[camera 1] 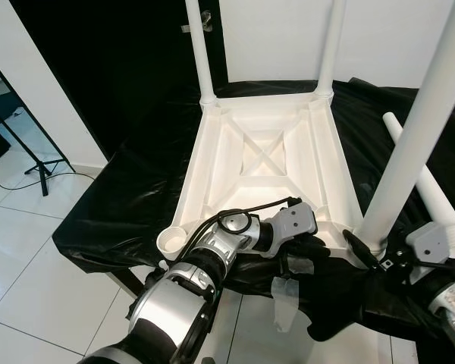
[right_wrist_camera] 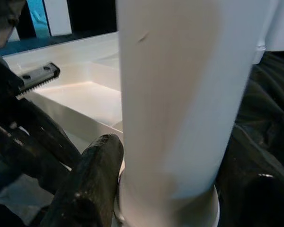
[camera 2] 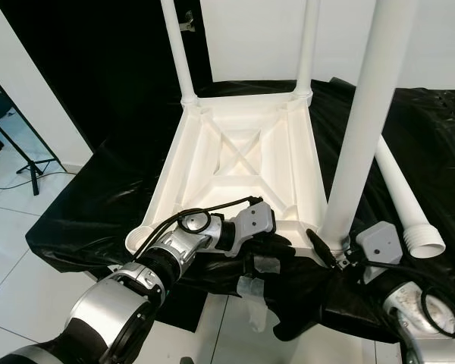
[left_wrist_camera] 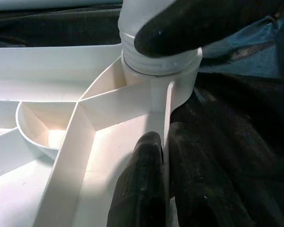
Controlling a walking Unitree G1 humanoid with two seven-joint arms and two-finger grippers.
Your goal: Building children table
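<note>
table (camera 1: 265,144): smooth white plastic, slightly glossy | legs (camera 1: 417,125): same smooth plastic | cover (camera 1: 129,205): thin black sheet, crinkled, shiny | floor (camera 1: 30,250): glossy pale tiles | arms (camera 1: 174,303): brushed silver metal

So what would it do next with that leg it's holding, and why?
Probably keep twisting the near-right leg tighter. The right gripper clasps its base at the tabletop's corner socket, the left gripper pinches the rim, and one socket still waits for the spare leg.

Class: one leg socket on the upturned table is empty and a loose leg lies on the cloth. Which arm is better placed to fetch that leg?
Probably the right: the loose leg lies on its side, while the left gripper clamps the tabletop rim.
</note>
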